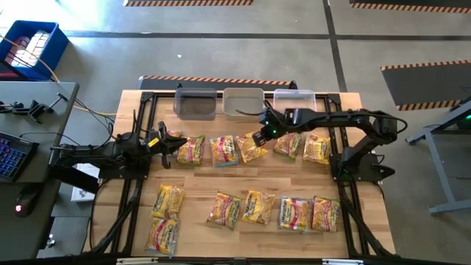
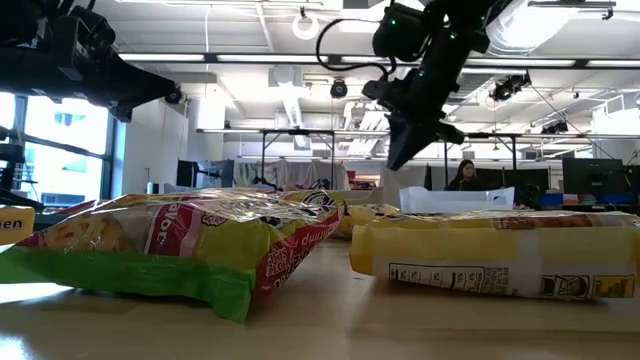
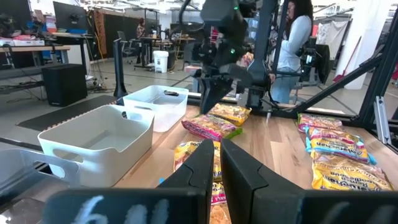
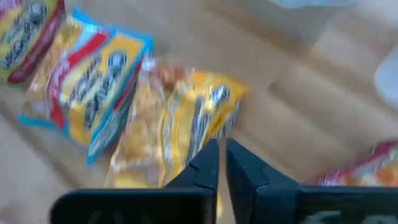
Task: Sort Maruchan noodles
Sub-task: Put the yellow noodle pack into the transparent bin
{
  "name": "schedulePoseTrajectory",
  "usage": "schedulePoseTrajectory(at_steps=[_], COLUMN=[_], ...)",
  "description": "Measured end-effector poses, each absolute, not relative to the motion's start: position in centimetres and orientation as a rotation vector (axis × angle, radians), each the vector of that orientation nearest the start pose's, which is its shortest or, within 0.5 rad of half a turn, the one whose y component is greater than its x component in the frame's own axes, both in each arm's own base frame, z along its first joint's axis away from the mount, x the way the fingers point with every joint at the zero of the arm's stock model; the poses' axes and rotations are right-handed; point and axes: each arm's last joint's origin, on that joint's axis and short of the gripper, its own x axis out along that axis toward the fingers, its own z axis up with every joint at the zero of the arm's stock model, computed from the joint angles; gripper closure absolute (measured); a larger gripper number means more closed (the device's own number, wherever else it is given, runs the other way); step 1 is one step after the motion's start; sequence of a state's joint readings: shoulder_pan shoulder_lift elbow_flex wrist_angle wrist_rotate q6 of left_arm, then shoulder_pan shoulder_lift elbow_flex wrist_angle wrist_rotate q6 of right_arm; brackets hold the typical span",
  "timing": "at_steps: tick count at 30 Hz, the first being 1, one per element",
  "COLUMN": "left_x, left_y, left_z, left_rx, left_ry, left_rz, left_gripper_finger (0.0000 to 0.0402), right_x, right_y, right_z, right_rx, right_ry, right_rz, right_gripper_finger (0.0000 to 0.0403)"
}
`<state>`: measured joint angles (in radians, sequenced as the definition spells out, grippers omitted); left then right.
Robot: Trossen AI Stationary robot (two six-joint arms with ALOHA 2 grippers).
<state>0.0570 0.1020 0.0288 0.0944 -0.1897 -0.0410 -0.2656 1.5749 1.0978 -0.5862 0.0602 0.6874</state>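
Note:
Several Maruchan noodles packets lie flat on the wooden table in two rows, a far row [image 1: 224,150] and a near row [image 1: 258,207]. My right gripper [image 1: 259,138] hangs shut above a yellow packet [image 4: 186,118] of the far row. It slants down, and nothing shows between its fingers [image 2: 398,155]. That packet [image 1: 250,149] lies on the table under it. My left gripper [image 1: 163,141] waits shut and level at the table's left side, beside the far row's left end [image 1: 191,149].
Three bins stand along the far edge: a dark one [image 1: 196,101], a light one [image 1: 243,101] and a clear one [image 1: 294,98]. A black frame borders the table. People sit in the room beyond [image 2: 465,175].

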Motion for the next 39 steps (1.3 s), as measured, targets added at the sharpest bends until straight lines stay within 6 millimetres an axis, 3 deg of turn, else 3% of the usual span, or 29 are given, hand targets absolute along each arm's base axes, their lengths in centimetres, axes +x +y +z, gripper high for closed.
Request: schedulePoseTrajectory(at_steps=[3,7,11,14,18,22,28,39], left_x=[10.2,10.2,10.2,10.2,10.2,10.2,10.2,10.2], left_y=[1.1,1.1,1.1,1.1,1.1,1.1,1.1,1.1], left_z=[17.4,17.4,17.4,17.4,17.4,17.4,17.4,17.4], left_rx=[-0.042,-0.049,-0.049,-0.049,-0.049,-0.050,-0.050,-0.050], left_ry=[-0.026,-0.027,-0.027,-0.027,-0.027,-0.027,-0.027,-0.027], left_rz=[0.246,0.246,0.246,0.246,0.246,0.246,0.246,0.246], left_gripper_finger=[0.0383,0.0383,0.0383,0.0383,0.0383,0.0383,0.0383,0.0383], right_x=[29.9,29.5,29.0,28.8,27.7,27.3,27.8,29.2], right_y=[-8.6,-7.8,-6.9,-6.4,-5.6,-4.5,-3.1,-1.4], right_z=[22.1,20.4,17.6,16.0,13.9,13.2,13.5,11.6], right_rx=[0.880,0.954,1.056,1.148,1.250,1.292,1.351,1.387], right_ry=[0.972,0.988,0.913,0.790,0.691,0.657,0.624,0.448], right_rz=[-0.555,-0.520,-0.544,-0.541,-0.626,-0.674,-0.703,-0.817], right_gripper_finger=[0.0332,0.0245,0.0166,0.0135,0.0127,0.0126,0.0126,0.0126])
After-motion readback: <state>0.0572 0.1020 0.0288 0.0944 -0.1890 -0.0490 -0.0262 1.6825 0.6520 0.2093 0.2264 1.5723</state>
